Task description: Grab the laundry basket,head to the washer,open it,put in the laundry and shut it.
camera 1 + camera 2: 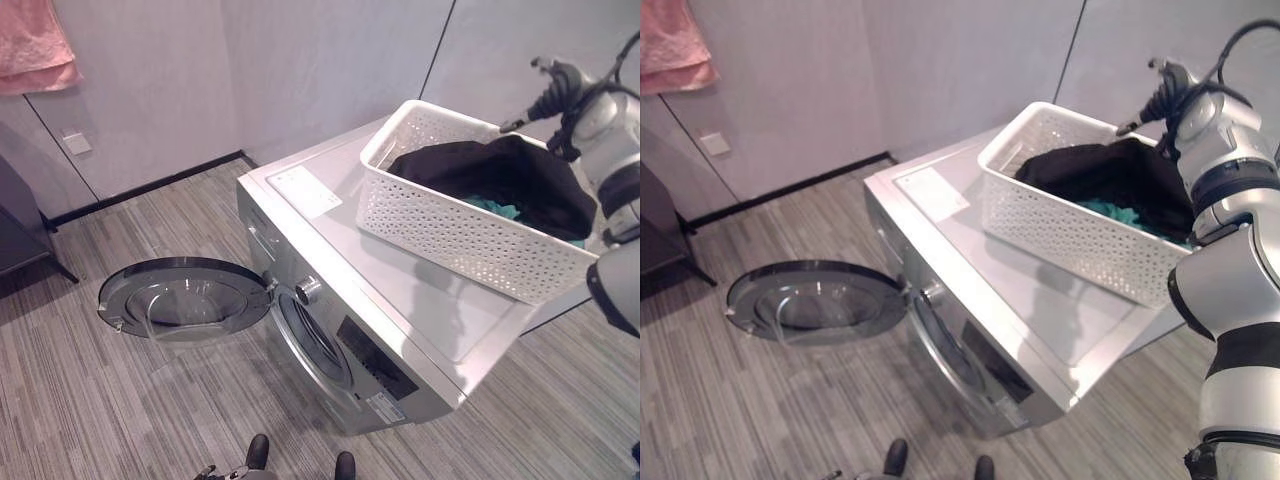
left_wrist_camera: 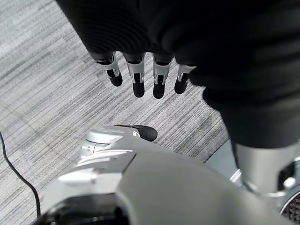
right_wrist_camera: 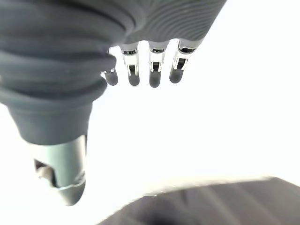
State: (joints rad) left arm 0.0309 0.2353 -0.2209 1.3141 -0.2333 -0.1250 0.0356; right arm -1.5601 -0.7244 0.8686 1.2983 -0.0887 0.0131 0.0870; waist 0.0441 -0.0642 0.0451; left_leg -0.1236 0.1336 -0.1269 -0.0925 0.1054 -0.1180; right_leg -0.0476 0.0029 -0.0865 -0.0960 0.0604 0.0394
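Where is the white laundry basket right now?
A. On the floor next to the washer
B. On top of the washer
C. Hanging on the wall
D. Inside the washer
B: the white laundry basket, with dark clothes in it, sits on the flat top of the washer, whose round door hangs open over the floor.

Pink towel [image 1: 35,45] on the wall
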